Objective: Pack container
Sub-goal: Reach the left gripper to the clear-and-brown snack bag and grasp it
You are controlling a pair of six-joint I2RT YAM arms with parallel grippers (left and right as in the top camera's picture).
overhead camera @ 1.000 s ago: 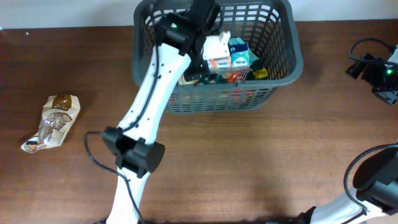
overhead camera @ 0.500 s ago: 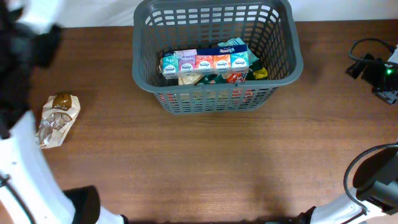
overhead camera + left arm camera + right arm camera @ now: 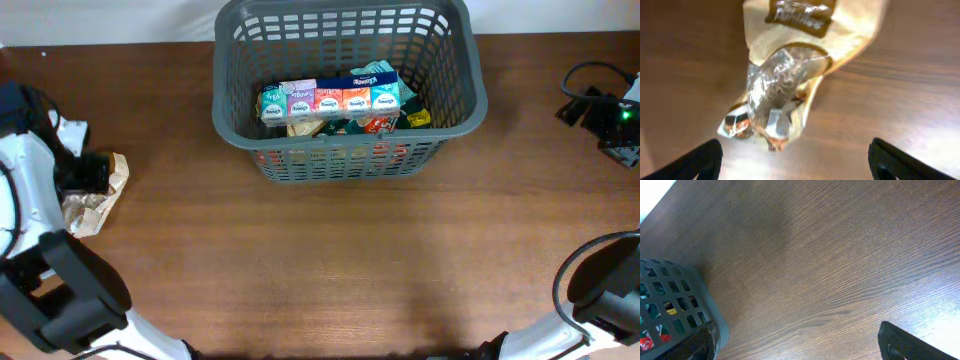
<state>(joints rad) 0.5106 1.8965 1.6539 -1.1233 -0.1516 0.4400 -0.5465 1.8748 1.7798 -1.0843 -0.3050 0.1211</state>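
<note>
The dark grey basket stands at the back centre and holds a row of coloured tissue packs on top of other packets. A cream snack packet with a clear window lies on the table at the far left. My left gripper hovers over it, open and empty. In the left wrist view the packet lies just ahead of the spread fingers. My right gripper is at the far right, open and empty. The basket corner shows to its left.
The brown wooden table fills the view. Black cables and the right arm's base sit along the right edge. The left arm's base stands at the front left. A white wall edge runs along the back.
The left arm has left the basket and swung to the far left, over the snack packet. The tissue packs now lie uncovered in the basket. The right arm has not moved.
</note>
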